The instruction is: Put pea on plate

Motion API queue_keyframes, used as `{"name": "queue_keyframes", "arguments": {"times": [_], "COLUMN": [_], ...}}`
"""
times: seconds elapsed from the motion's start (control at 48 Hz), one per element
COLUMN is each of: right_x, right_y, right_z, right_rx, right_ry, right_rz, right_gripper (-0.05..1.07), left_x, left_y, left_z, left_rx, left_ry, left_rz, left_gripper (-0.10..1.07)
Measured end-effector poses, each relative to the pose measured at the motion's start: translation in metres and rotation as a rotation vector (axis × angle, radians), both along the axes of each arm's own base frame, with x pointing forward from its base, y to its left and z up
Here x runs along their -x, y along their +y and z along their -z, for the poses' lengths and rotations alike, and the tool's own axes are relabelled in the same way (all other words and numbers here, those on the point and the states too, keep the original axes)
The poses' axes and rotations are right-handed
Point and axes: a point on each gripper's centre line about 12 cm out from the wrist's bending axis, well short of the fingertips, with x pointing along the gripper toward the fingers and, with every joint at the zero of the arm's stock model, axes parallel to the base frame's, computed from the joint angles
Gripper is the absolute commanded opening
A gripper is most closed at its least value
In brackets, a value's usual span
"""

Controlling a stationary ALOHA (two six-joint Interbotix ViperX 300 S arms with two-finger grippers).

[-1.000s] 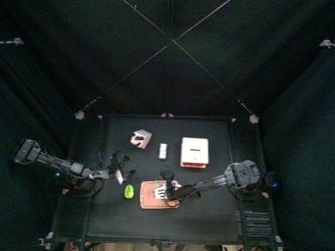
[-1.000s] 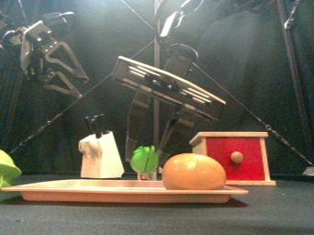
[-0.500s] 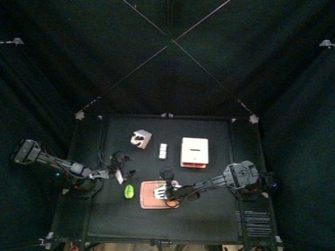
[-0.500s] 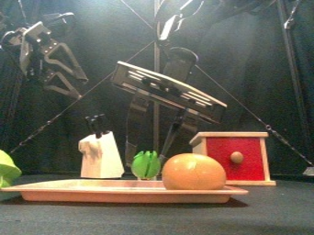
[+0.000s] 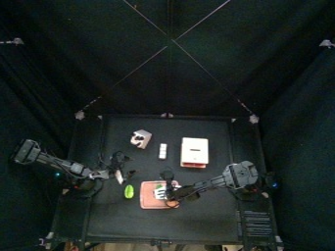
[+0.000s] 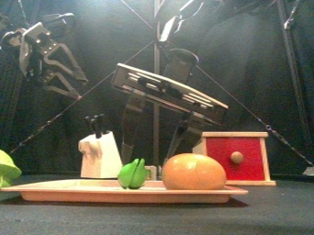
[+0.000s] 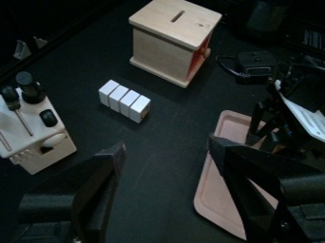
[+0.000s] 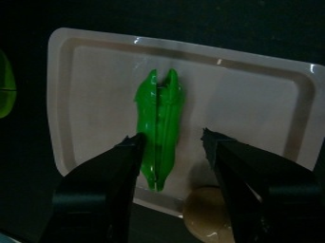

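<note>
The bright green pea (image 8: 158, 128) lies flat on the pink plate (image 8: 254, 104), free of both jaws. In the front view the pea (image 6: 132, 173) rests on the plate (image 6: 73, 190) left of an orange ball (image 6: 194, 172). My right gripper (image 8: 168, 140) hangs open just above the plate, one jaw on each side of the pea. From above, the right gripper (image 5: 169, 186) is over the plate (image 5: 148, 199). My left gripper (image 7: 165, 157) is open with nothing in it and rests at the table's left, beside the plate (image 7: 241, 185).
A yellow-green round thing (image 6: 6, 168) lies just left of the plate. Behind stand a wooden box with a red side (image 6: 236, 156), a white block holding black pieces (image 6: 101, 154) and a row of white cubes (image 7: 124, 100).
The right gripper's jaws spread wider. The pea dropped from between them, where it was held level, and now lies on the plate. The left arm has not moved.
</note>
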Motion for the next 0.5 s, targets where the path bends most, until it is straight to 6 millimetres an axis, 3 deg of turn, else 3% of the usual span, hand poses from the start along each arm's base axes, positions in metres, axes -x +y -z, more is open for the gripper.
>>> {"name": "queue_keyframes", "arguments": {"times": [0.5], "right_x": [-0.006], "right_y": [-0.001], "right_z": [-0.016], "right_rx": [0.025], "right_ry": [-0.044], "right_rz": [-0.022], "right_gripper": [0.87], "left_x": [0.0], "left_y": [0.0], "left_z": [0.0], "left_rx": [0.0], "left_ry": [-0.001], "left_rz": [-0.002], "left_gripper": [1.01]}}
